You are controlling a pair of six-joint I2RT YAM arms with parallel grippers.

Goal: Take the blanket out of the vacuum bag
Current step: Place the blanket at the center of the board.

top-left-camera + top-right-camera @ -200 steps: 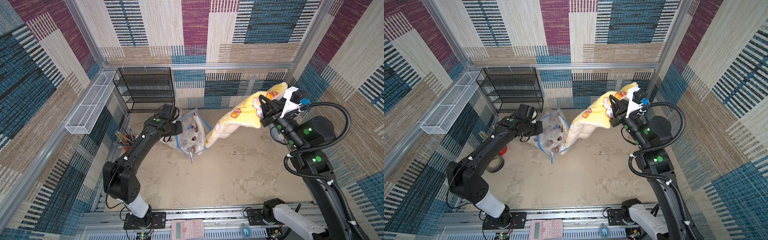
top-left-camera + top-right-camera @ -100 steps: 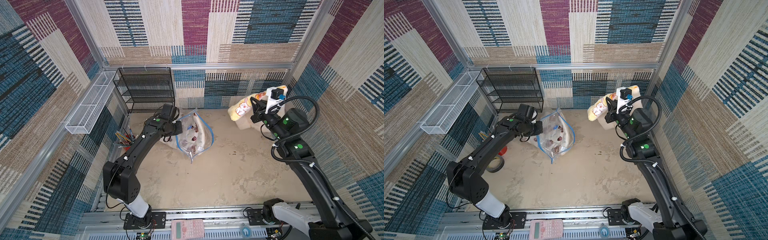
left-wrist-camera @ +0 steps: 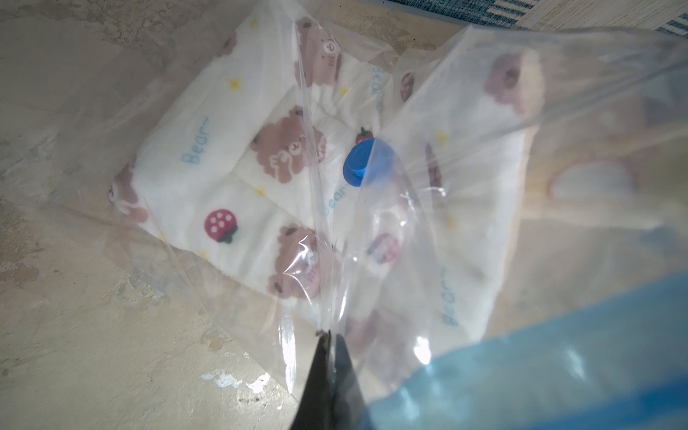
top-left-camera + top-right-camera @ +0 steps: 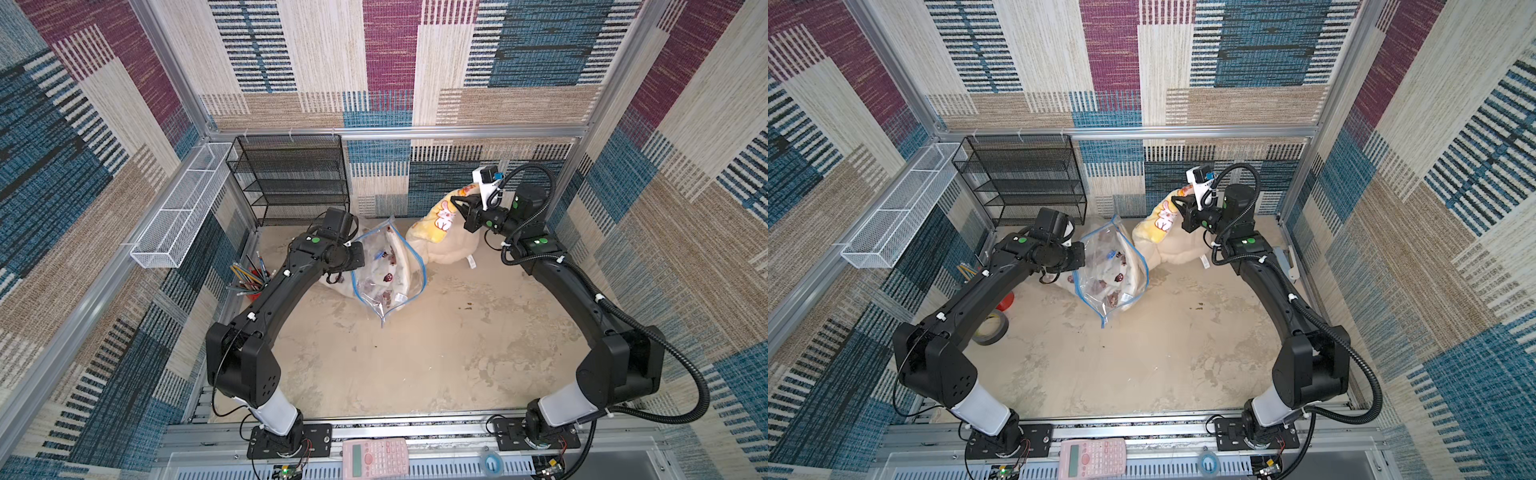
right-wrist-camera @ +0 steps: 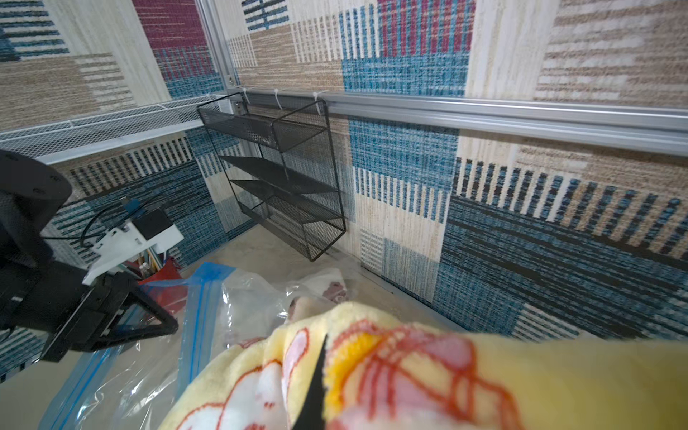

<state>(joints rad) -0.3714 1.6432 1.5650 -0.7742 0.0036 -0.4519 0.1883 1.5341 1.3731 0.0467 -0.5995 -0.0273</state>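
The vacuum bag [image 4: 388, 286], clear crinkly plastic with a blue zip strip [image 4: 420, 266] and a round blue valve cap [image 3: 363, 162], lies at the back middle of the table. My left gripper [image 4: 358, 261] is shut on its plastic, seen pinched at the tips in the left wrist view [image 3: 329, 337]. A white bear-print cloth [image 3: 238, 178] lies folded inside the bag. The yellow cartoon blanket [image 4: 440, 237] is outside the bag, heaped at the back right. My right gripper [image 4: 455, 204] is shut on its upper edge [image 5: 409, 372], holding that edge above the table.
A black mesh rack [image 4: 295, 178] stands against the back wall, left of the bag. A white wire basket [image 4: 178, 212] hangs on the left wall. A red pencil cup [image 4: 253, 282] and a tape roll [image 4: 992, 328] sit by my left arm. A pink calculator [image 4: 374, 457] lies at the front rail.
My right gripper drew the yellow blanket fully out of the bag, swung it back left toward the bag and lowered it onto the table. The left arm kept still on the bag.
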